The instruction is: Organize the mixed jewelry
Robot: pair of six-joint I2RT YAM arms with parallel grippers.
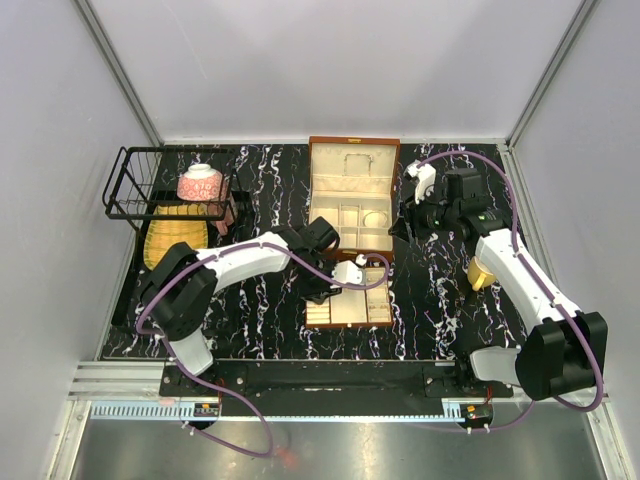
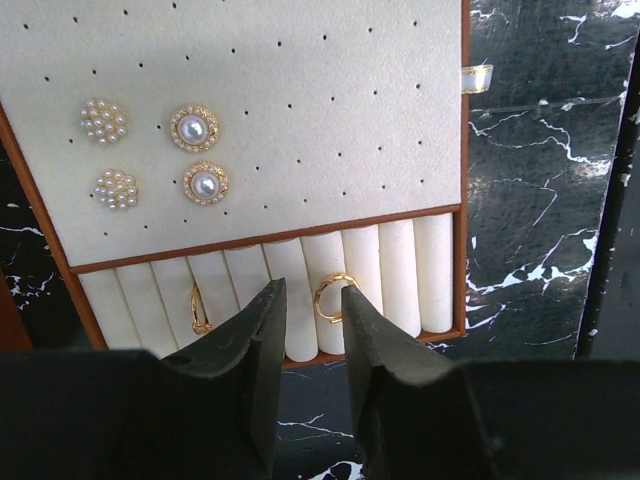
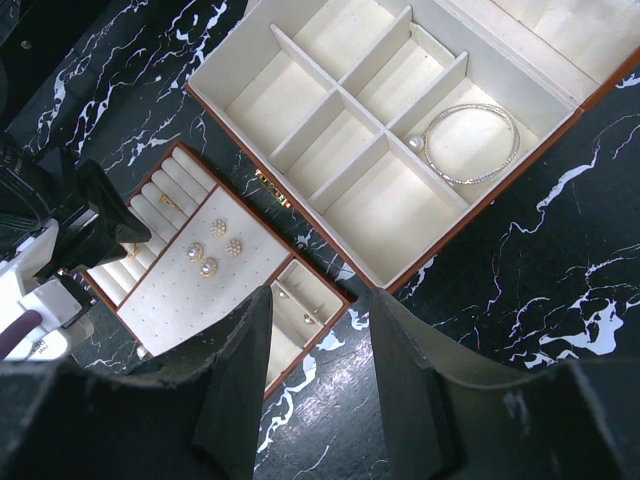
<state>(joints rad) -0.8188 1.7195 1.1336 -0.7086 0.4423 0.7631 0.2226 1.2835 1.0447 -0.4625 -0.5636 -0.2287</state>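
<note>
The brown jewelry box (image 1: 350, 195) stands open at the table's middle, with a pale bangle (image 3: 465, 143) in one compartment. In front lies a small tray (image 1: 350, 310). It holds several pearl earrings (image 2: 192, 128) on its pad and two gold rings (image 2: 333, 297) in its white rolls. Small gold pieces (image 3: 305, 318) lie in its side compartment. My left gripper (image 2: 312, 295) is open and empty, its tips just above the ring rolls, either side of one ring. My right gripper (image 3: 315, 300) is open and empty, hovering by the box's right front corner (image 1: 400, 230).
A yellow cup (image 1: 483, 273) stands at the right beside my right arm. A black wire basket (image 1: 170, 185) with a pink bowl (image 1: 201, 183) sits at the back left, above a yellowish mat (image 1: 180, 232). White walls close in the table.
</note>
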